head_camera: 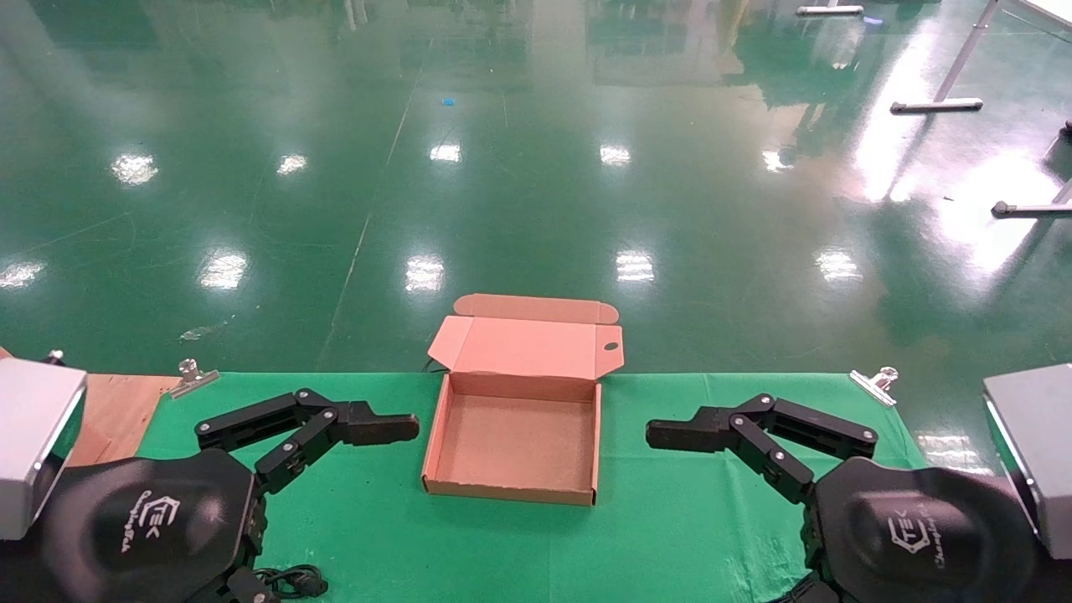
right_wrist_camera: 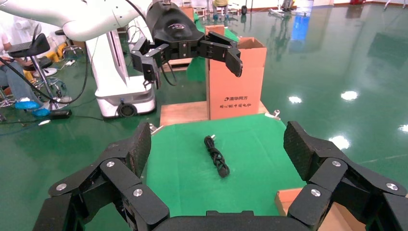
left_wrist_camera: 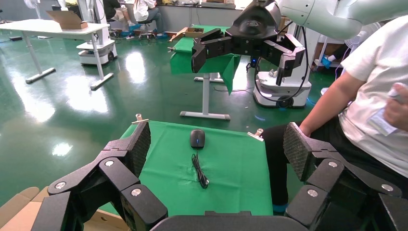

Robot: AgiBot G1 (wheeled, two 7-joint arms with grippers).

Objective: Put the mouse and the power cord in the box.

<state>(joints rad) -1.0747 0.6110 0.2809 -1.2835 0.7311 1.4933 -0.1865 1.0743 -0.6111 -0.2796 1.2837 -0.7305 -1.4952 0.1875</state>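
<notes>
- While both arms hover low over the green-clothed desk [head_camera: 670, 519], the shallow square brown cardboard box [head_camera: 512, 444] sits in the centre of the head view, its hinged lid [head_camera: 526, 345] folded back toward the top of the frame, a small round hole near the lid's right edge.
- The inside of the box holds nothing.
- At the lower left of the head view, the left hand [head_camera: 402, 427] points toward the box's left wall, just beside it and not touching.
- In the left wrist view the left hand [left_wrist_camera: 216, 144] has its 2 textured fingers [left_wrist_camera: 139, 144] spread wide, with nothing between them.
- At the lower right of the head view, the right hand [head_camera: 662, 435] points at the box's right wall, near it and apart from it.
- In the right wrist view the right hand [right_wrist_camera: 216, 144] is likewise wide open and holds nothing.
- The small black oval mouse [left_wrist_camera: 197, 138] lies on the green cloth in the middle of the left wrist view, its thin black cord [left_wrist_camera: 200, 171] trailing toward the camera.
- The thick black power cord [right_wrist_camera: 217, 156], loosely bundled, lies on the cloth in the centre of the right wrist view; a dark loop of it shows at the bottom left edge of the head view.
- 2 silver binder clips [head_camera: 873, 383] pin the cloth at the desk's far edge.
- A tall brown carton with black print [right_wrist_camera: 236, 82] stands beyond the desk in the right wrist view.
- Glossy green floor [head_camera: 536, 167] fills the upper half of the head view.
</notes>
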